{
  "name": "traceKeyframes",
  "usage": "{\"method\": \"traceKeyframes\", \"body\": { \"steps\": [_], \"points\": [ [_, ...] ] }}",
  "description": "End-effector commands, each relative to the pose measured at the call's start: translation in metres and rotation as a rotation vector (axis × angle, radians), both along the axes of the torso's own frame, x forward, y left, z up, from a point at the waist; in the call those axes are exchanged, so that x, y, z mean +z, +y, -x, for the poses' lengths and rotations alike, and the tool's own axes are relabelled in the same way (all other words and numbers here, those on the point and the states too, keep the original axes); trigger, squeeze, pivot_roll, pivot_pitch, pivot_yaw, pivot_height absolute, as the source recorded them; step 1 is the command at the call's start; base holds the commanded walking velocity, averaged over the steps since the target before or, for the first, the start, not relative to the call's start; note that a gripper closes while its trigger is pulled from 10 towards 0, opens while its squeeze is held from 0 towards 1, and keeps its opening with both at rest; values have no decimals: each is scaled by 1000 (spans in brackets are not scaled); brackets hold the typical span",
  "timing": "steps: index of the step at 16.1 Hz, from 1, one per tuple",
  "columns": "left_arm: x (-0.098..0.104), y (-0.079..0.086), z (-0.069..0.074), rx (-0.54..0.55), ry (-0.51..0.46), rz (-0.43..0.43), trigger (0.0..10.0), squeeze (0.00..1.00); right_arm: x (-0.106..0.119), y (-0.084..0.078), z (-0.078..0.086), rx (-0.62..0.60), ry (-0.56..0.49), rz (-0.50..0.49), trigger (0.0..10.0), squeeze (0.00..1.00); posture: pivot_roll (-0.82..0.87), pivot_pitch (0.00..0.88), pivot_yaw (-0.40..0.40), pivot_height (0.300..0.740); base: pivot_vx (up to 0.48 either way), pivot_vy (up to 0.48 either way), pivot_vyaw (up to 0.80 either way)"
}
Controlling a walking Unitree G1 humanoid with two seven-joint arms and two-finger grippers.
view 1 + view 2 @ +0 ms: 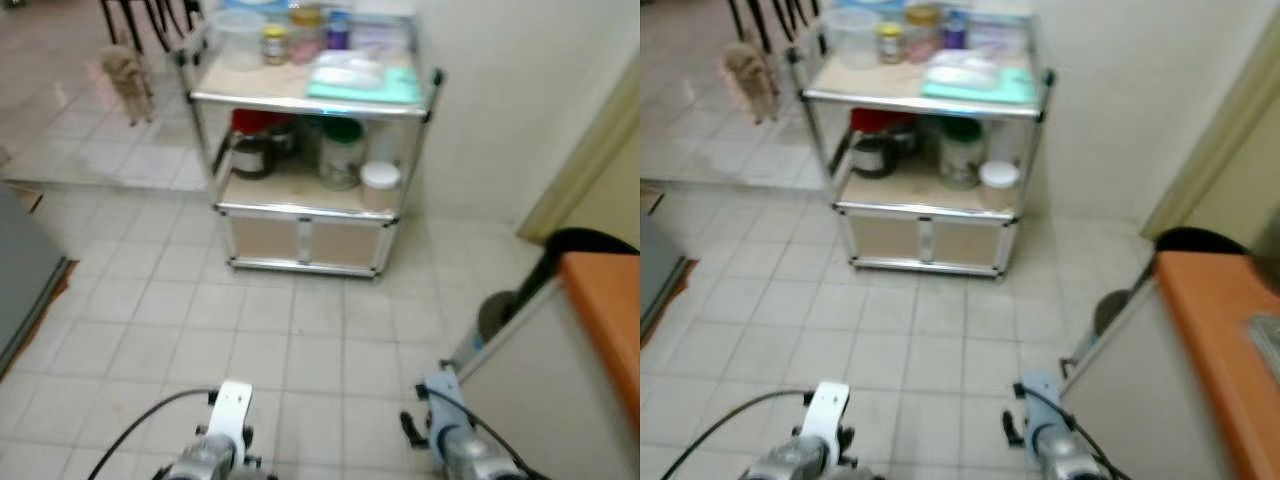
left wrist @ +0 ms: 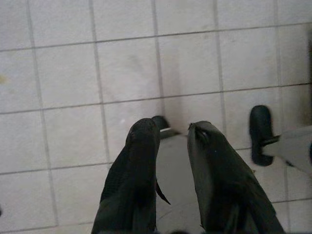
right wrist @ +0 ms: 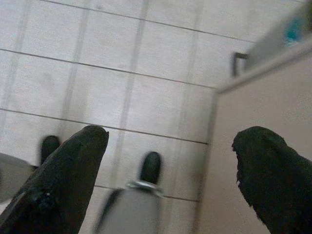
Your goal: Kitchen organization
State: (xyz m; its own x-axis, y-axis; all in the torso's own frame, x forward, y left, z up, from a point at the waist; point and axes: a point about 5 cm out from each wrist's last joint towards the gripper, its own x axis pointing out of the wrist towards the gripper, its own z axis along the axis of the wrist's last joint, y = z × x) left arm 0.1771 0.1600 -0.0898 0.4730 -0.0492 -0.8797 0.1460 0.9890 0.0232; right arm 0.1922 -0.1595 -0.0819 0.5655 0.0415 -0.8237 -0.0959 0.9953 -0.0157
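A metal shelf cart (image 1: 405, 108) stands against the wall ahead across the tiled floor. Its top shelf holds a clear tub (image 1: 238, 38), jars (image 1: 275, 44) and a teal cloth (image 1: 365, 88) with a white bag on it. On the middle shelf are a dark pot (image 1: 252, 155), a green-lidded jar (image 1: 341, 152) and a white-lidded container (image 1: 380, 185). Two cupboard doors close off the bottom. Both arms hang low at my sides. My left gripper (image 2: 173, 129) points at the floor with a narrow gap between its fingers. My right gripper (image 3: 170, 139) is wide open over the tiles, beside a cabinet side.
An orange-topped counter (image 1: 608, 310) with a pale side panel stands close on my right, with a black object (image 1: 590, 242) behind it. A grey appliance (image 1: 20, 275) is at the left edge. A small tan animal (image 1: 127, 78) and chair legs (image 1: 135, 20) are at the back left.
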Motion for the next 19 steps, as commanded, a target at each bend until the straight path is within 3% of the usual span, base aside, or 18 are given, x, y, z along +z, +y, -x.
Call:
{"method": "traceKeyframes", "body": {
  "steps": [1, 5, 9, 12, 16, 19],
  "points": [
    [2, -4, -5, -6, -15, 5, 10000, 0, 1, -4, -1, -12, -7, 1, 10000, 0, -104, 0, 2, 740, 0, 0, 0],
    [4, -20, -11, -26, -36, 48, 10000, 0, 10, -21, -13, -99, -85, -19, 10000, 0, -163, 0, 11, 740, 0, 0, 0],
    [6, -31, -12, -57, -58, 88, 10000, 0, 12, -35, -13, -203, -110, -38, 10000, 0, -174, 0, 26, 740, 0, 94, 0],
    [5, -24, -10, -63, -50, 50, 10000, 0, 10, -25, -12, -174, -105, -48, 10000, 0, -144, 0, 5, 740, 0, 464, 0],
    [8, -8, -17, -14, -76, 20, 10000, 0, 9, -12, -13, -106, -86, -51, 10000, 0, -78, 0, -48, 740, 0, 0, 0],
    [16, 5, -28, 52, -164, 32, 10000, 0, 15, -8, -24, -71, -133, -49, 10000, 0, -75, 0, -46, 740, 0, 0, 0]
  ]
}}
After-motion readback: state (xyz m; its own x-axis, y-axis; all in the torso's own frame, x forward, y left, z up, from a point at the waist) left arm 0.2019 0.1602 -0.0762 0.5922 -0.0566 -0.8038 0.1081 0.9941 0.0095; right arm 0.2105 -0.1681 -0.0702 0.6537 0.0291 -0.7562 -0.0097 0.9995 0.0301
